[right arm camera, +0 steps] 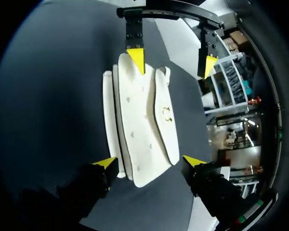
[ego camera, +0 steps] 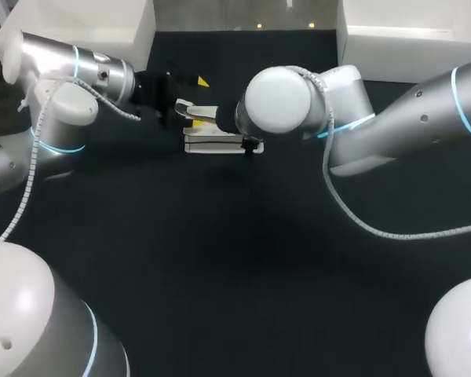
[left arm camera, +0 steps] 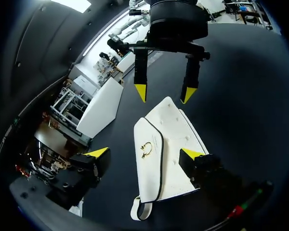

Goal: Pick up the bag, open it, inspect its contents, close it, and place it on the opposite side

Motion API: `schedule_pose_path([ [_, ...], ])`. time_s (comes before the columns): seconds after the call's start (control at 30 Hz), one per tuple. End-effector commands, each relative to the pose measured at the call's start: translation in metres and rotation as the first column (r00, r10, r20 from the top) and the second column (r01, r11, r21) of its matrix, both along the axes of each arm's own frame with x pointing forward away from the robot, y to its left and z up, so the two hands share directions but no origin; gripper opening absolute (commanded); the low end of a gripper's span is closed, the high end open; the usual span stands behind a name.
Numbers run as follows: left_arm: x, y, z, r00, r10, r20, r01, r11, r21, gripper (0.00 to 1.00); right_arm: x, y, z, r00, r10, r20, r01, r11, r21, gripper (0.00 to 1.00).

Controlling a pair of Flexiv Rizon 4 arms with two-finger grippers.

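A white bag (ego camera: pixel 212 142) lies flat on the dark table, its flap down over a small gold clasp (left arm camera: pixel 146 149). My left gripper (left arm camera: pixel 144 154) hangs open over one end of the bag (left arm camera: pixel 169 137), one finger above it and the other off its back side. My right gripper (right arm camera: pixel 149 162) is open over the other end of the bag (right arm camera: pixel 140 125), facing the left one. Each wrist view shows the other gripper across the bag: the right gripper (left arm camera: pixel 164 94) and the left gripper (right arm camera: pixel 172 61), both with fingers spread. In the head view the right wrist hides its own fingers and part of the bag.
White boxes stand at the back left (ego camera: pixel 102 31) and back right (ego camera: pixel 408 35) of the table. The dark tabletop (ego camera: pixel 243 259) in front of the bag is bare.
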State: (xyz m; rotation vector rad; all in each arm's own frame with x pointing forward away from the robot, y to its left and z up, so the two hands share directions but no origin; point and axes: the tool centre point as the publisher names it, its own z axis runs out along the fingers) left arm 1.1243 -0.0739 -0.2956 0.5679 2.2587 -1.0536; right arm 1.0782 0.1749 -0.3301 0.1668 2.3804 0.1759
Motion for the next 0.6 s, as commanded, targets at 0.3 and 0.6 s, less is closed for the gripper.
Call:
schedule_pose_path([
  [0.3, -0.028, 0.041, 0.04, 0.96, 0.14, -0.241, -0.089, 0.974, 0.21, 1.0, 0.011, -0.013, 0.047, 0.971, 0.091, -0.223, -0.096, 0.995, -0.008, 1.0],
  [0.6, -0.047, 0.048, 0.047, 0.935, 0.147, -0.324, -0.062, 0.964, 0.259, 1.0, 0.018, -0.013, 0.057, 0.93, 0.045, -0.365, -0.045, 0.999, 0.008, 1.0],
])
